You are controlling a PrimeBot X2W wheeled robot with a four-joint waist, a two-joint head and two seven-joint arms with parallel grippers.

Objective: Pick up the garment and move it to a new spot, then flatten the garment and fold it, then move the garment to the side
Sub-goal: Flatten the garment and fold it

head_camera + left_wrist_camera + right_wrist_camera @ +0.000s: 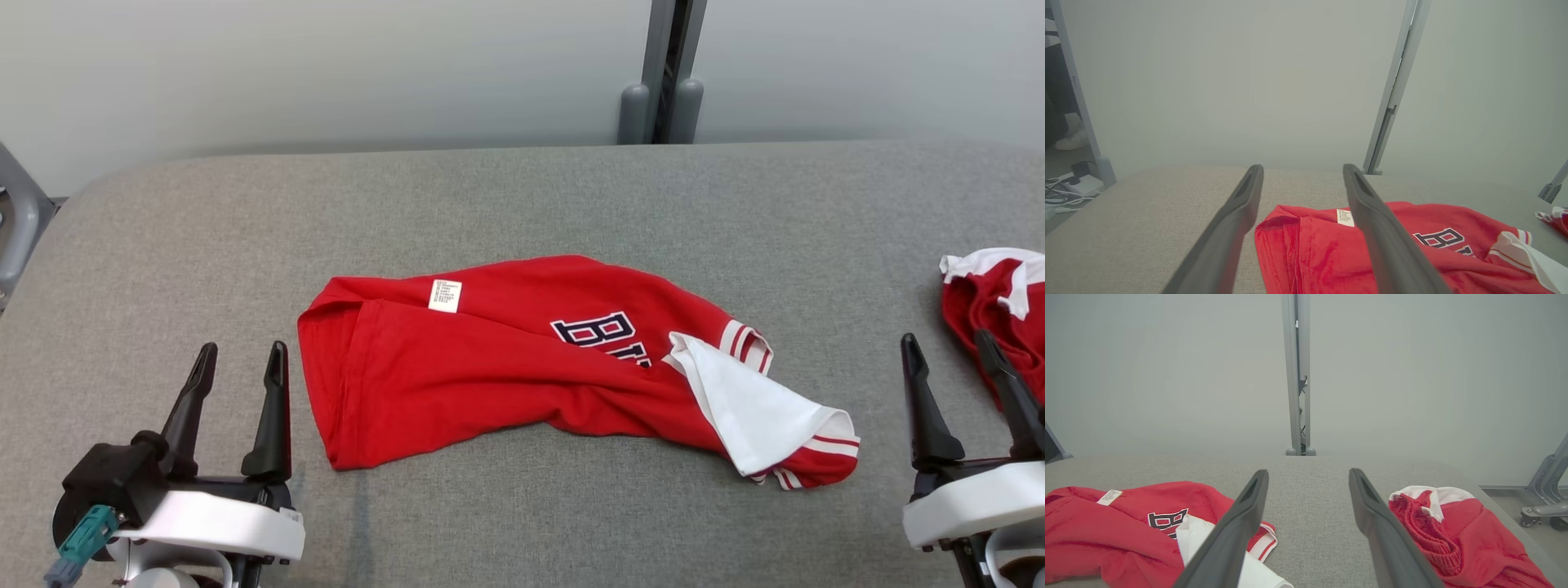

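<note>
Jaws open; grey cloth tbl (pixel 522 204), pale wall (pixel 326 65).

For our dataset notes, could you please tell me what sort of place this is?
Probably a robotics lab or test cell, not a home: a grey fabric-covered worktable stands against plain pale partition panels joined by a metal post, and loose cables lie on the floor beside it.

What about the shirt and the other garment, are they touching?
Apart: the right wrist view shows bare grey cushion between the shirt and the other garment.
</note>
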